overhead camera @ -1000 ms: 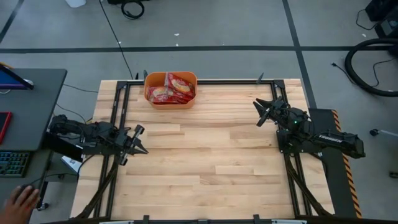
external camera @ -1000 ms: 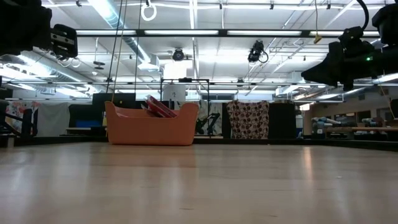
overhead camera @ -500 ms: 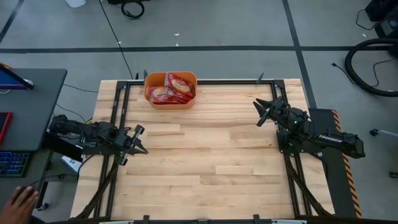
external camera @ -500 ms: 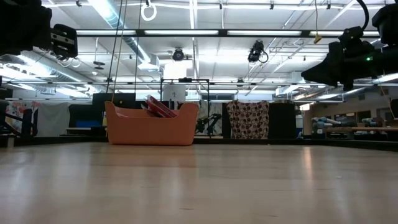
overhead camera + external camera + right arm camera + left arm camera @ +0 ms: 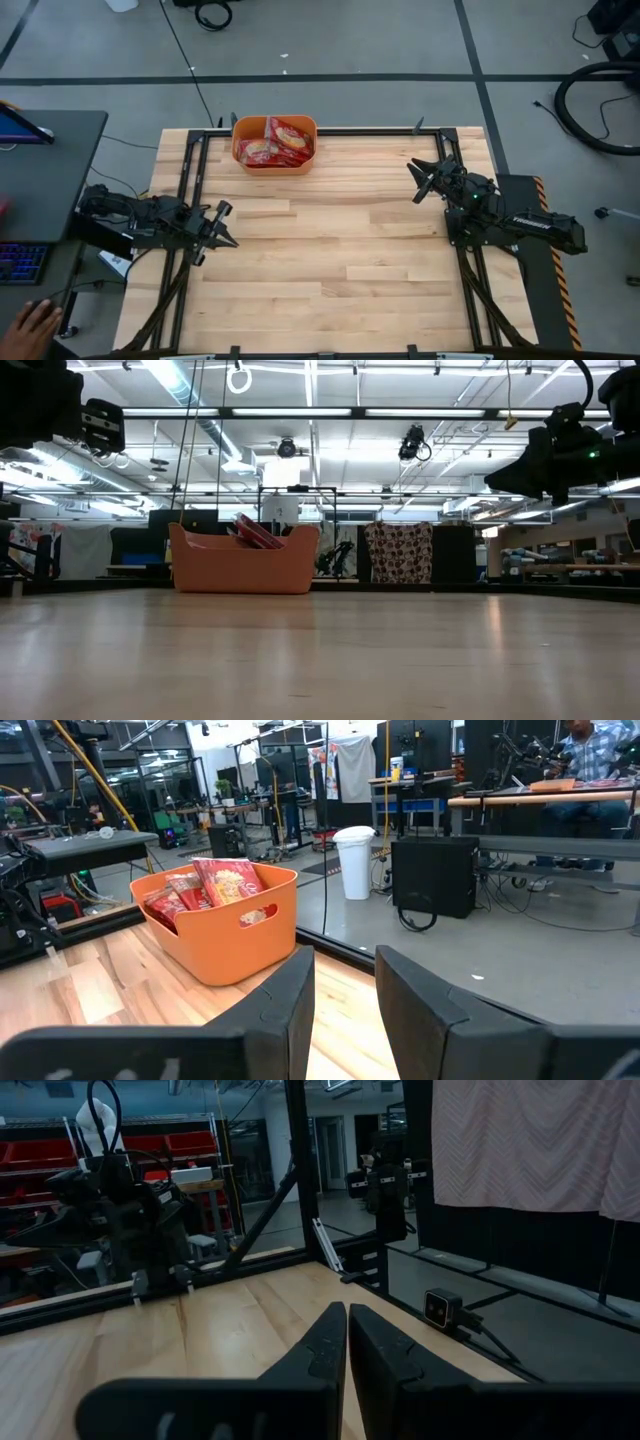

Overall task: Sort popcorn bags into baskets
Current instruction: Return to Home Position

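A pale wooden table (image 5: 330,240) stands on a grey floor in a wide workshop hall with strip lights overhead. Seen from above, the orange basket (image 5: 274,160) sits at the table's 12 o'clock edge, a little toward 11. The popcorn bags (image 5: 283,140) lie inside it, red packets overlapping one another. In the low view the basket (image 5: 243,568) rests flat on the far part of the table, and some of the bags (image 5: 258,532) poke up at a tilt above its rim.

The left gripper (image 5: 222,226) hangs over the table near its 9 o'clock edge, well apart from the basket. In its wrist view the left gripper (image 5: 347,1312) has its jaws pressed almost together, with only a thin slit between them and nothing held.

The right gripper (image 5: 415,182) hangs near the 2 to 3 o'clock side, also well apart from the basket. In its wrist view the right gripper (image 5: 343,960) has its jaws spread and empty, and it faces the basket (image 5: 225,935) with the bags (image 5: 205,885) showing over the wall.

Beyond the table, at 8 o'clock, a person's hand (image 5: 35,322) rests beside a desk (image 5: 55,160) with a keyboard (image 5: 20,263).
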`<state>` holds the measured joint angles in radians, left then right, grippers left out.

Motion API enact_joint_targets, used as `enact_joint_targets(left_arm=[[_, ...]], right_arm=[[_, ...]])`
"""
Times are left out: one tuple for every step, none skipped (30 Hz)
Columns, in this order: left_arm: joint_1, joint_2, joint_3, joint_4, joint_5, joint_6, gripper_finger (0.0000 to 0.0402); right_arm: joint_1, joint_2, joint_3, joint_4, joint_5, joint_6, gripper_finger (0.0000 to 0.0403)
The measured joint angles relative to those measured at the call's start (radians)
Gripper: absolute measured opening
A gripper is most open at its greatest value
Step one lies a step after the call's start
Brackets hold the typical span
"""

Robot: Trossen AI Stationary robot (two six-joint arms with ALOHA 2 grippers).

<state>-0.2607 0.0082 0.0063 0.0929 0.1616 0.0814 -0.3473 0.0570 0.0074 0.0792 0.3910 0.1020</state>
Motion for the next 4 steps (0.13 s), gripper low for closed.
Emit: enact_joint_targets(left_arm=[[0.0,0.0,0.0,0.0,0.0,0.0,0.0023],[0.0,0.0,0.0,0.0,0.0,0.0,0.0023],[0.0,0.0,0.0,0.0,0.0,0.0,0.0023],[0.0,0.0,0.0,0.0,0.0,0.0,0.0023]], right_arm=[[0.0,0.0,0.0,0.0,0.0,0.0,0.0113],[0.0,0.0,0.0,0.0,0.0,0.0,0.0113],[0.0,0.0,0.0,0.0,0.0,0.0,0.0113],[0.0,0.0,0.0,0.0,0.0,0.0,0.0113]])
